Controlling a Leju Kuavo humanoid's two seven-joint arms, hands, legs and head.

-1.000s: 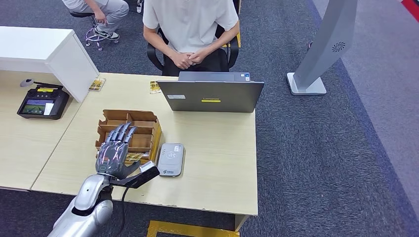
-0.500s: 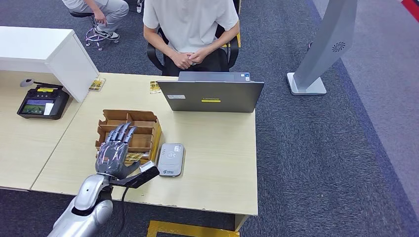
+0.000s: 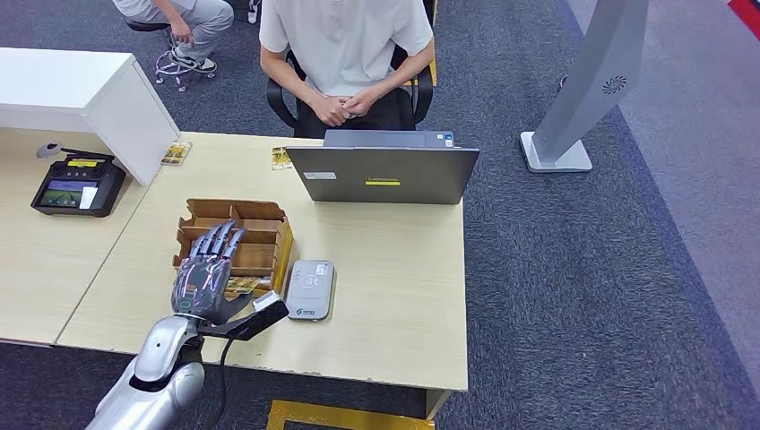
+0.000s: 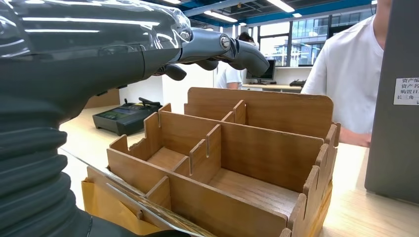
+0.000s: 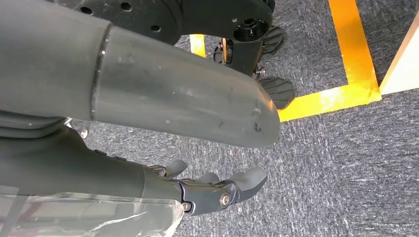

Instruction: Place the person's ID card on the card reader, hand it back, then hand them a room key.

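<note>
Left hand (image 3: 204,279) spread, empty – over wooden organizer's (image 3: 260,235) near edge, card reader (image 3: 310,288) beside.

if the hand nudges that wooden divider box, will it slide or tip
The wooden organizer would probably slide rather than tip: it sits low and wide, flat on the smooth table. It looks light, thin panels with mostly bare compartments, so a slight push from the left hand may shift it. The slotted dividers seem stiff but could perhaps crack if squeezed.
</note>
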